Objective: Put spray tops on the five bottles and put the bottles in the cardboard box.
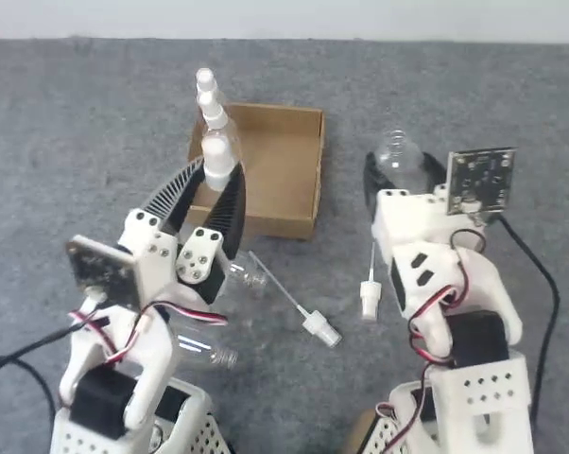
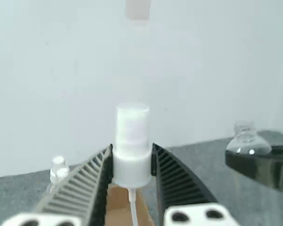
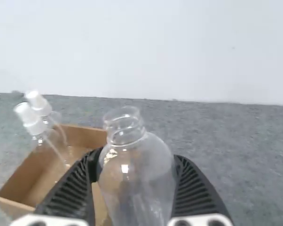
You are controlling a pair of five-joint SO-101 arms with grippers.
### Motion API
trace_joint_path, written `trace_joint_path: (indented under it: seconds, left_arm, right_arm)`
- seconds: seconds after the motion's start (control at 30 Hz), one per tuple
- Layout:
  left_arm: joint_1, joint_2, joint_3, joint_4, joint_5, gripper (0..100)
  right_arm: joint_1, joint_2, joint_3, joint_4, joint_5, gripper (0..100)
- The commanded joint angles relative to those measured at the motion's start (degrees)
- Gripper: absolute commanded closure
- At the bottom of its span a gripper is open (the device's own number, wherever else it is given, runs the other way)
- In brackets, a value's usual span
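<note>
While I watch the feeds, my left gripper (image 2: 132, 151) is clamped on a spray top (image 2: 132, 127), held over the cardboard box (image 1: 286, 180) toward the tabletop's far edge. My right gripper (image 3: 134, 160) squeezes an uncapped bottle (image 3: 134, 188) upright beside the box. Two capped bottles (image 1: 209, 99) sit at the box's left wall.

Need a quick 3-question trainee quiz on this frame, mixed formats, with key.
1. True or false: the left hand is holding a spray top.
2. What does the right hand grip? A) a spray top B) an uncapped bottle C) nothing
3. How many topped bottles are in the cardboard box?

Key: 1 true; 2 B; 3 two.
</note>
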Motion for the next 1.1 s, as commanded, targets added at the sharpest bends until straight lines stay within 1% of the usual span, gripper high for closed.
trace_joint_path:
  seconds: [0.0, 0.1, 0.13, 0.2, 0.43, 0.57, 0.67, 0.7, 0.77, 0.87, 1.0, 1.07]
  left_arm:
    - [-0.26, -0.88, -1.1, -3.96, 1.49, 99]
    - [-0.26, -0.97, -2.59, -3.96, 7.91, 99]
    - [-0.26, -0.97, -3.38, -3.96, 9.05, 99]
    - [-0.26, -0.97, -5.41, -3.96, 9.23, 99]
    - [-0.18, -0.97, -11.12, -4.04, 9.49, 99]
    - [-0.26, -0.97, -10.86, -3.52, 14.77, 99]
    - [-0.35, -4.04, -9.45, -0.97, 17.14, 99]
    - [-0.7, -6.07, -8.75, -0.44, 17.14, 99]
    - [-3.69, -11.43, -6.99, -0.09, 17.49, 99]
    - [-7.74, -19.69, -2.77, -0.79, 17.85, 99]
    - [-10.46, -18.64, -0.57, -1.05, 19.96, 99]
    - [-10.46, -18.64, 0.84, -1.23, 19.96, 99]
  right_arm:
    - [-3.38, -1.27, -0.44, -1.89, 1.05, 99.1]
    - [-4.79, -1.89, 2.02, -2.07, 0.97, 99.1]
    - [-5.49, -1.89, 2.64, -2.07, 0.97, 99.1]
    - [-6.73, -1.89, 4.31, -2.33, 0.97, 99.1]
    - [-9.8, -1.89, 12.57, -10.07, 0.97, 99.1]
    - [-11.21, -1.89, 16.09, -13.23, 0.97, 99.1]
    - [-14.81, -1.89, 19.43, -16.57, 0.88, 99.1]
    - [-16.4, -1.89, 20.84, -18.42, 0.97, 99.1]
    - [-19.12, -1.89, 23.38, -22.29, 1.05, 99.1]
    - [-21.32, -1.89, 25.23, -25.27, 1.14, 99.1]
    - [-22.64, -1.8, 25.85, -25.45, 1.14, 99.2]
    - [-23.6, -1.8, 26.11, -25.71, 1.14, 99.2]
